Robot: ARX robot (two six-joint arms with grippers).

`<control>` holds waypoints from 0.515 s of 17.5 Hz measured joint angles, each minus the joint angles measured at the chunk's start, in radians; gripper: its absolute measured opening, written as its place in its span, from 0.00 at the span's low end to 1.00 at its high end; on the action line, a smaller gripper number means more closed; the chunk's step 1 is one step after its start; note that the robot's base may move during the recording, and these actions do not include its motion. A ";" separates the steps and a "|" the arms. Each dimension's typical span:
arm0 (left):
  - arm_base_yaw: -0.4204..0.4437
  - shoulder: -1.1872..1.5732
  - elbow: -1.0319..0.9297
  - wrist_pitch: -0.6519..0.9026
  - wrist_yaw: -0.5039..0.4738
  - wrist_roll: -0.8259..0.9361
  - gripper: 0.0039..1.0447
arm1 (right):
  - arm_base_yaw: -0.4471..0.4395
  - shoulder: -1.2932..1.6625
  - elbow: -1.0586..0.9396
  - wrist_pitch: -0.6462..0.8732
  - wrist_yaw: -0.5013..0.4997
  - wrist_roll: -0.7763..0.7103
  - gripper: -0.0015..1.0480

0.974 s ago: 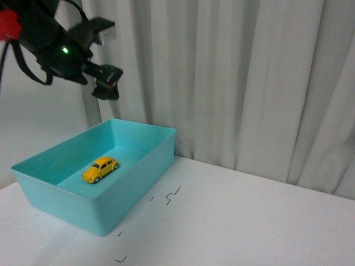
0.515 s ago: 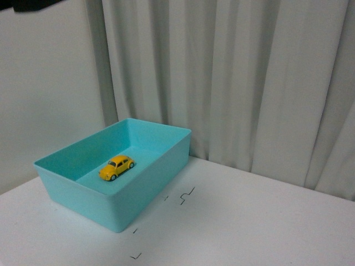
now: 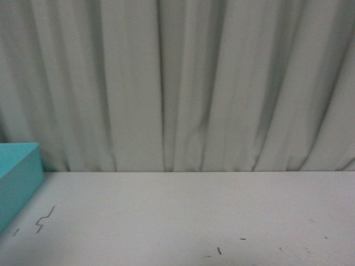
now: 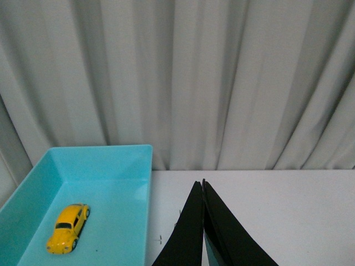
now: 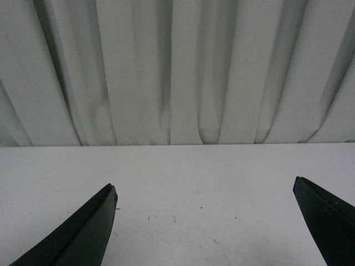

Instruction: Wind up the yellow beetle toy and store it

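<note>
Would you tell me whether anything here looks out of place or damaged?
Nothing stands out. The yellow beetle toy sits upright inside the turquoise bin; the left gripper is shut, the right gripper open, both empty.

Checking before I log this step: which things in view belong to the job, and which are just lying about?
Job: yellow beetle toy, lying in the teal bin; left gripper, shut, empty; right gripper, open.
Just there: white curtain; dark marks on the table.

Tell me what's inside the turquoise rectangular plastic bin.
Only the glossy yellow beetle toy car, resting on the floor. One end of the turquoise bin runs out of the left wrist view, so that part is unseen.
</note>
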State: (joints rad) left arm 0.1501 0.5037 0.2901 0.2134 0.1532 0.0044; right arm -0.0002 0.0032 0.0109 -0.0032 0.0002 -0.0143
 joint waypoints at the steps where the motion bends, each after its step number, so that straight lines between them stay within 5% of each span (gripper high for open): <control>1: -0.018 -0.026 -0.030 0.006 -0.015 0.000 0.01 | 0.000 0.000 0.000 -0.001 0.000 0.000 0.94; 3: -0.042 -0.066 -0.077 0.013 -0.041 0.000 0.01 | 0.000 0.000 0.000 0.000 0.000 0.000 0.94; 5: -0.159 -0.118 -0.132 0.012 -0.137 0.000 0.01 | 0.000 0.000 0.000 0.000 0.000 0.000 0.94; 9: -0.149 -0.188 -0.187 -0.003 -0.154 -0.001 0.01 | 0.000 0.000 0.000 0.000 0.000 0.000 0.94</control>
State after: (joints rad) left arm 0.0013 0.3157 0.1028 0.2100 -0.0006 0.0032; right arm -0.0002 0.0032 0.0109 -0.0036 0.0002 -0.0143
